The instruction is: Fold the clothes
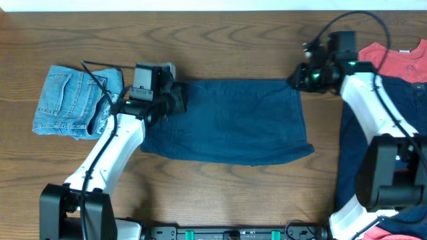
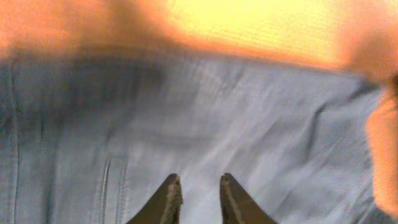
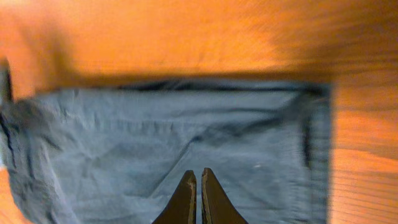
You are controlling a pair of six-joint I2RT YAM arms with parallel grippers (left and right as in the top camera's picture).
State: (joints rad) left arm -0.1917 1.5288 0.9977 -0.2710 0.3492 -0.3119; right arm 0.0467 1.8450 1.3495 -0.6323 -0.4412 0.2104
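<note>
The dark navy shorts (image 1: 227,120) lie flat in a folded rectangle in the middle of the table. My left gripper (image 1: 179,99) hovers over their upper left corner. In the left wrist view it (image 2: 199,179) is open by a small gap, with only the navy cloth (image 2: 217,112) below and nothing between the fingers. My right gripper (image 1: 297,79) is at the upper right corner of the shorts. In the right wrist view it (image 3: 198,173) is shut and empty above the cloth (image 3: 155,143).
Folded light-blue denim shorts (image 1: 73,100) rest at the left. A red T-shirt (image 1: 393,57) and more dark navy garments (image 1: 413,100) are piled at the right edge under the right arm. Bare wooden table (image 1: 227,47) runs along the back.
</note>
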